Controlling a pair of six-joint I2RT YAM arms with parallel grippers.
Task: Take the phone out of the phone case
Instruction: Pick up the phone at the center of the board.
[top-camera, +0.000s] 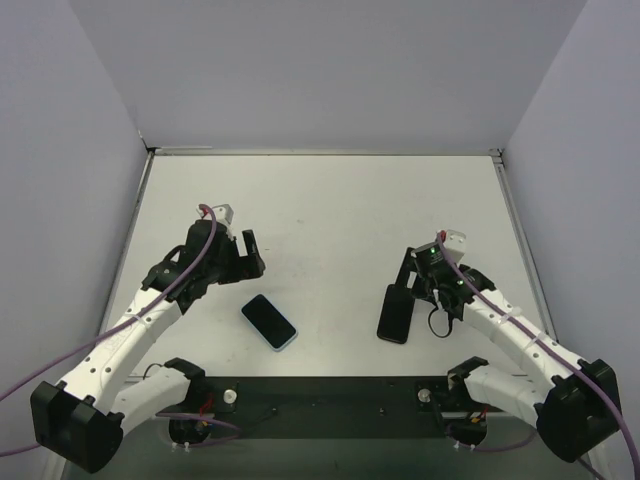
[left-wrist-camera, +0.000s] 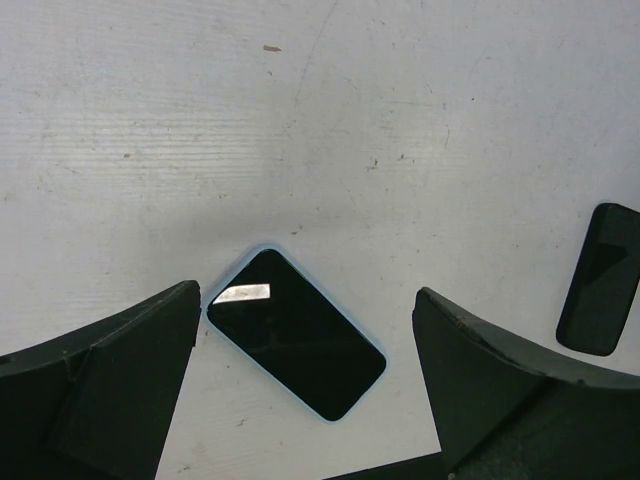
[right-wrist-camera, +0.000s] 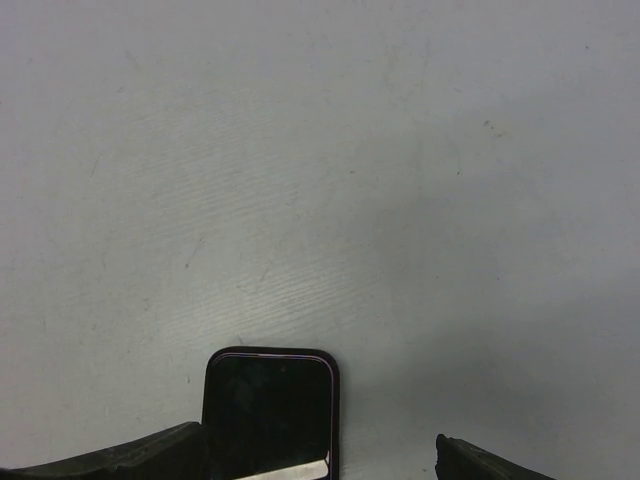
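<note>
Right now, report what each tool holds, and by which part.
Nothing is held. The left tool and right tool are open; the blue-cased phone and dark phone lie free.

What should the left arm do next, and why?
Probably keep the left arm still while the right gripper moves to the dark phone. The left wrist view shows the blue-cased phone lying flat on the table between the open fingers, untouched, with blue rim all round, so the phone looks not yet out of its case. The right gripper is open beside a second dark phone.
</note>
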